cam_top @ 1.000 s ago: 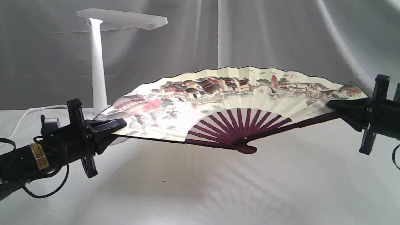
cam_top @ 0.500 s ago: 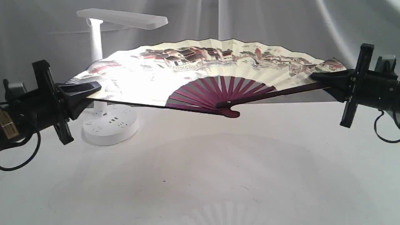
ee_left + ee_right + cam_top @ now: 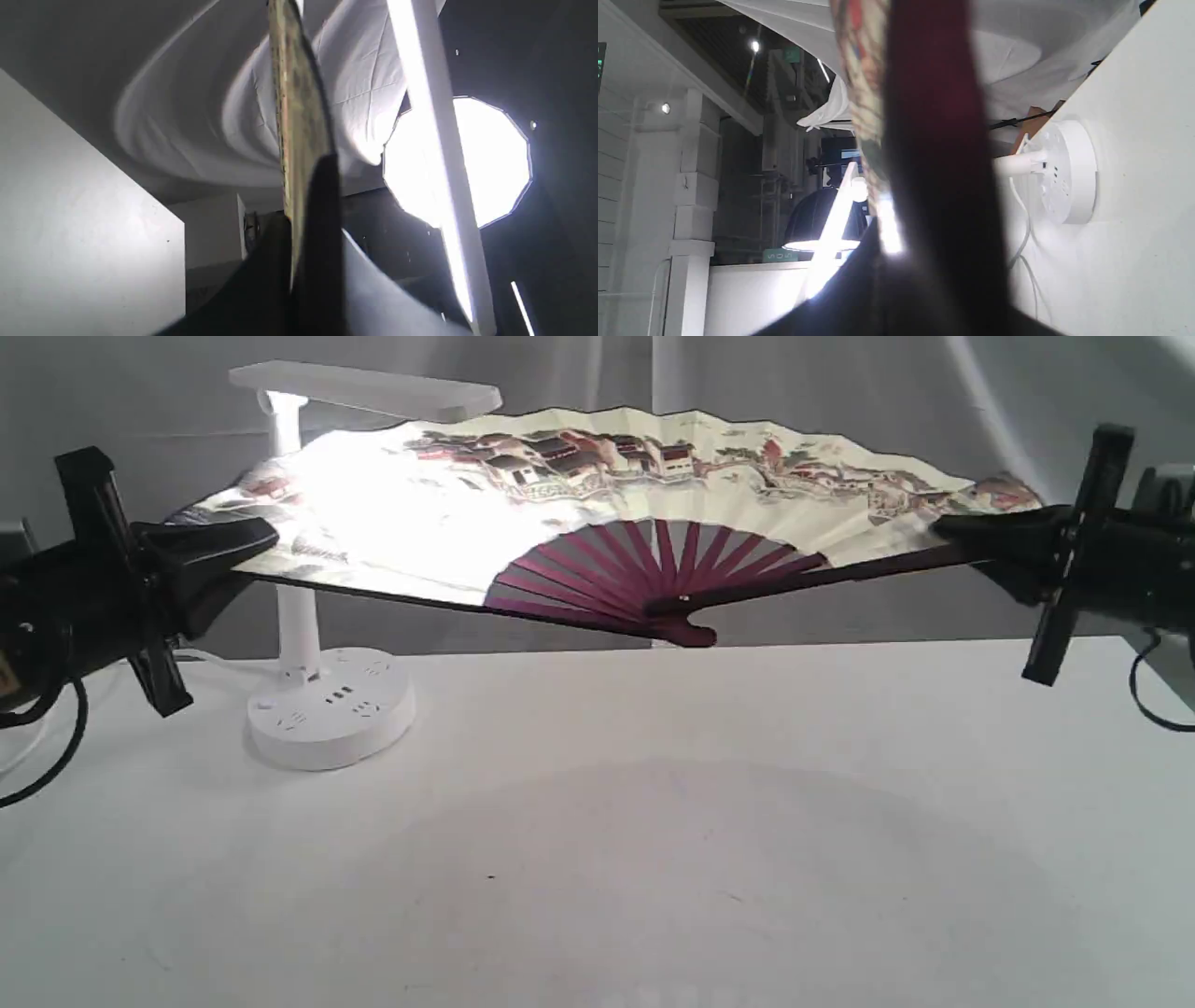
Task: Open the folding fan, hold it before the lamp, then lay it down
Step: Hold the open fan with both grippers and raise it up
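Both arms are holding the folding fan (image 3: 597,485) fully spread, high over the white table (image 3: 653,859), its left part glowing just under the lamp (image 3: 301,616) head. The left gripper (image 3: 266,539) is clamping one end rib and the right gripper (image 3: 943,530) the other. The showing step looks under way; laying it down is calling for a level, matched descent. No containers are showing
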